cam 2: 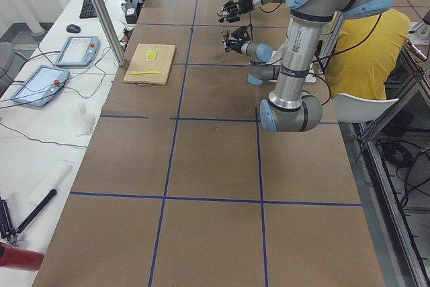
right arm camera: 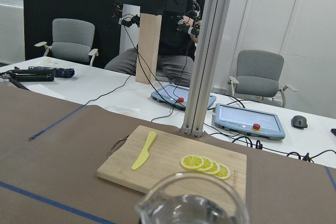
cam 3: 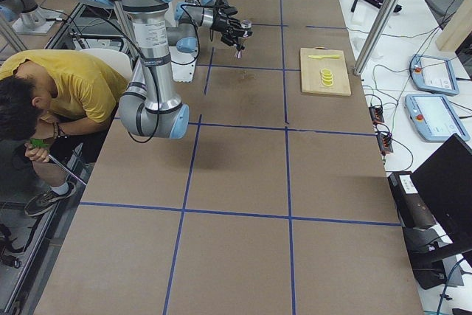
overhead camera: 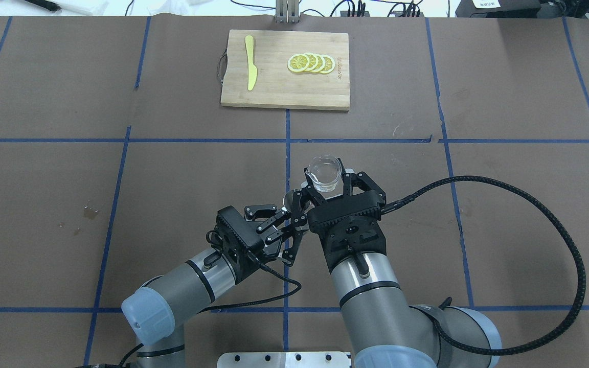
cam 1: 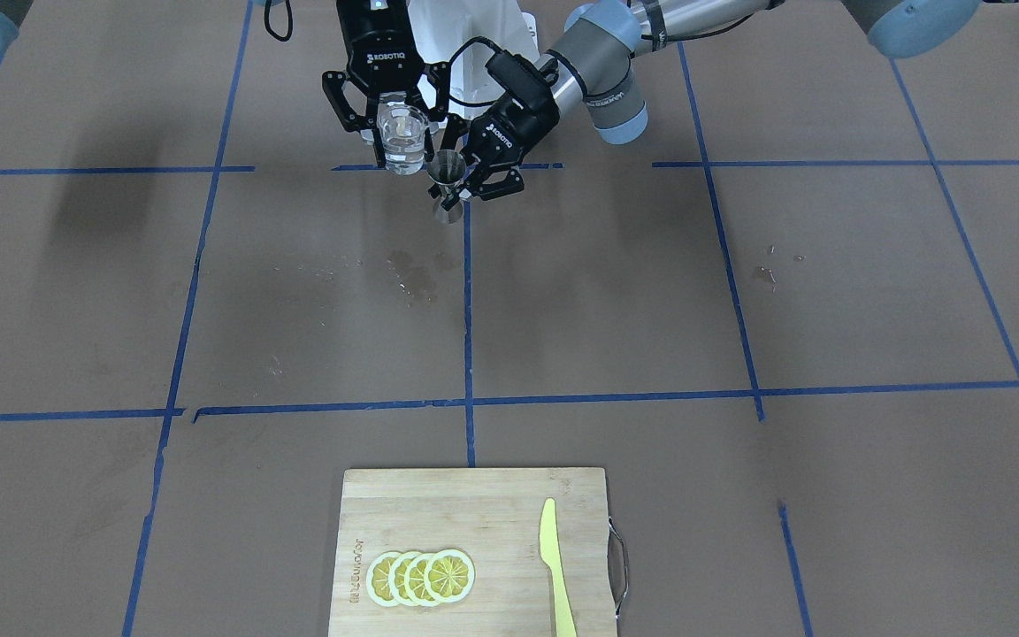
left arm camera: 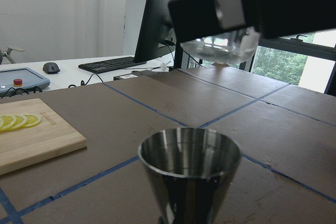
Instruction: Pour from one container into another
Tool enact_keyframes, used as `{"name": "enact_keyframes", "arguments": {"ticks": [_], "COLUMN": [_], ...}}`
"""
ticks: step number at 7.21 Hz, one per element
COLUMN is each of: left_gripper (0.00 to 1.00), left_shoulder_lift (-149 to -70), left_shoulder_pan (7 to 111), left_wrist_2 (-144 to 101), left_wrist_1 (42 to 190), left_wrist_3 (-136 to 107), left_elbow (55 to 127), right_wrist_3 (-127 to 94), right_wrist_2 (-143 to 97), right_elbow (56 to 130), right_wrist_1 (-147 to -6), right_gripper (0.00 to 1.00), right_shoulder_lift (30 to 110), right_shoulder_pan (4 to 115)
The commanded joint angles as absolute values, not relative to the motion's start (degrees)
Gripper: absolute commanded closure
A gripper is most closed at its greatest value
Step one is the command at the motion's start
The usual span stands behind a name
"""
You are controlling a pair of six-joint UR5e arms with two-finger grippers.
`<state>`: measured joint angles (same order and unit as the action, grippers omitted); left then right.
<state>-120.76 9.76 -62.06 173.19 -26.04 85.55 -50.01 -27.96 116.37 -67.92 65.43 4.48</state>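
Note:
My right gripper (cam 1: 404, 152) is shut on the clear glass cup (cam 1: 403, 131) and holds it in the air, roughly upright, with clear liquid inside. From overhead the cup (overhead camera: 324, 173) sticks out in front of the right gripper (overhead camera: 326, 188). Just beside and below it, my left gripper (cam 1: 456, 188) is shut on the waist of the steel jigger (cam 1: 448, 172), upright above the table. In the left wrist view the jigger's open mouth (left arm camera: 189, 156) is close below, and the cup's base (left arm camera: 223, 45) hangs above and slightly right of it. The cup's rim (right arm camera: 191, 200) fills the bottom of the right wrist view.
A wooden cutting board (cam 1: 474, 495) lies at the far edge from the robot, with lemon slices (cam 1: 421, 577) and a yellow knife (cam 1: 554, 566) on it. Wet spots (cam 1: 417, 276) mark the brown table below the grippers. A person in yellow (cam 3: 66, 82) sits behind the robot.

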Motion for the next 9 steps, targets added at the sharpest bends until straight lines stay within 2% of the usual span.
{"name": "enact_keyframes", "arguments": {"ticks": [1, 5, 9], "left_gripper": [1.0, 1.0, 1.0], "left_shoulder_lift": [-120.8, -120.9, -120.6], "left_shoulder_pan": [9.8, 9.9, 10.0], "left_wrist_2": [-62.3, -61.7, -55.5], "left_wrist_1": [173.3, 173.1, 173.8], "left_wrist_3": [-26.2, -17.8, -17.8], "left_elbow": [85.7, 85.5, 85.1], "right_wrist_3": [-50.0, -49.9, -45.5], "right_wrist_2": [-28.1, -28.2, -28.2], "right_elbow": [116.4, 116.5, 116.6], "right_wrist_1": [-67.9, -68.0, -74.4], "right_gripper": [1.0, 1.0, 1.0], "right_shoulder_lift": [65.3, 65.1, 65.0], "right_shoulder_pan": [5.2, 5.7, 7.0]}}
